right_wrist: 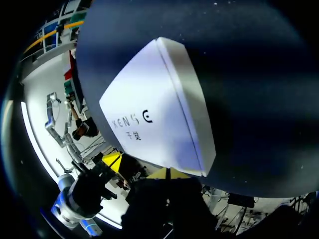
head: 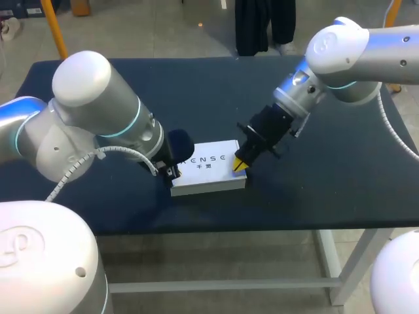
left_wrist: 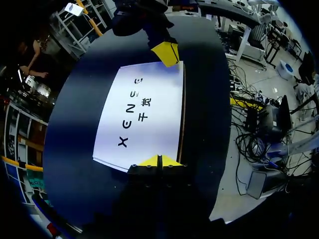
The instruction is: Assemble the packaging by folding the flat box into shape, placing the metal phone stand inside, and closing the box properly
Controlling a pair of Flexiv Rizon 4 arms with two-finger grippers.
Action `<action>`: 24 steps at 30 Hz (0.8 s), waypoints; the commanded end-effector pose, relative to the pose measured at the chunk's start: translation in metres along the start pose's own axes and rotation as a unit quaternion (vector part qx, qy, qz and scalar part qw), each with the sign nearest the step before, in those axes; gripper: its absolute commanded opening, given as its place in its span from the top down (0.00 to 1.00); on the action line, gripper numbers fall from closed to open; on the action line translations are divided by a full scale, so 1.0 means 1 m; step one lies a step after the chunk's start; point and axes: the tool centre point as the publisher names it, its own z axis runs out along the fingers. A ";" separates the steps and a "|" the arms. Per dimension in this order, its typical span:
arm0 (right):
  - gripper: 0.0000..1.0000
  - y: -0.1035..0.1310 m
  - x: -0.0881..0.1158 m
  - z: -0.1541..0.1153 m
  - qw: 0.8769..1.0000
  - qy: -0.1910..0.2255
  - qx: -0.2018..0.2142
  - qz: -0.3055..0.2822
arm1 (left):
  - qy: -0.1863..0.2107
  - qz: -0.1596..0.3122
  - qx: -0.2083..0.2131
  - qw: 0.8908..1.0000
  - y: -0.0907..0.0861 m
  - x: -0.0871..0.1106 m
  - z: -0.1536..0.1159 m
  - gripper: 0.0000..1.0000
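Folded white box (head: 208, 169) lying flat on the dark table (head: 327, 170), printed face up, near the table's front edge and between my two arms. In the head view my left gripper (head: 171, 173) sits at the box's left end and my right gripper (head: 240, 166) at its right front corner. In the left wrist view the left gripper's (left_wrist: 159, 161) yellow tips are pressed together with only a thin seam between them. They hold nothing and meet the near edge of the box (left_wrist: 144, 114). In the right wrist view the right gripper's (right_wrist: 167, 174) tips are likewise closed tip to tip on nothing, at the corner of the box (right_wrist: 149, 119), which extends ahead of them.
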 end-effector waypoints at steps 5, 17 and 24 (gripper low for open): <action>1.00 0.005 -0.008 0.007 1.000 0.001 0.008 0.012 | 0.020 -0.004 -0.001 1.000 0.003 0.001 0.016 1.00; 1.00 0.015 -0.018 0.012 0.999 0.007 0.024 0.026 | 0.042 -0.015 0.003 0.999 0.010 0.002 0.026 1.00; 1.00 -0.002 -0.002 -0.017 1.000 0.023 -0.002 -0.014 | 0.019 -0.019 0.004 1.000 -0.001 0.001 -0.006 0.84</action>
